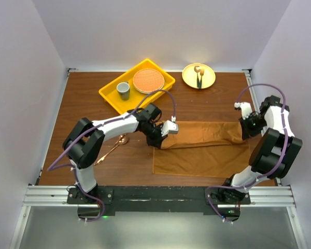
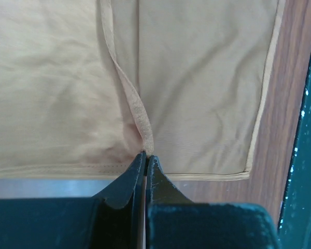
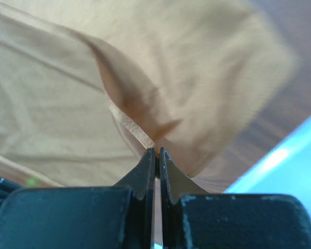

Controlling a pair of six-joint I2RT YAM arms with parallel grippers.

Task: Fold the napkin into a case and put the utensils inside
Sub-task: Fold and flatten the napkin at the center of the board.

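left tool (image 2: 145, 157) and right tool (image 3: 156, 151) each pinch the hem of the rust-brown cloth napkin (image 1: 202, 158) at 9 and 3 o'clock, likely so the fold lands straight.

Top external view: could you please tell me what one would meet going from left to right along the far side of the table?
Grey cup → round orange plate, both in the yellow tray → yellow plate, carrying a dark-handled utensil.
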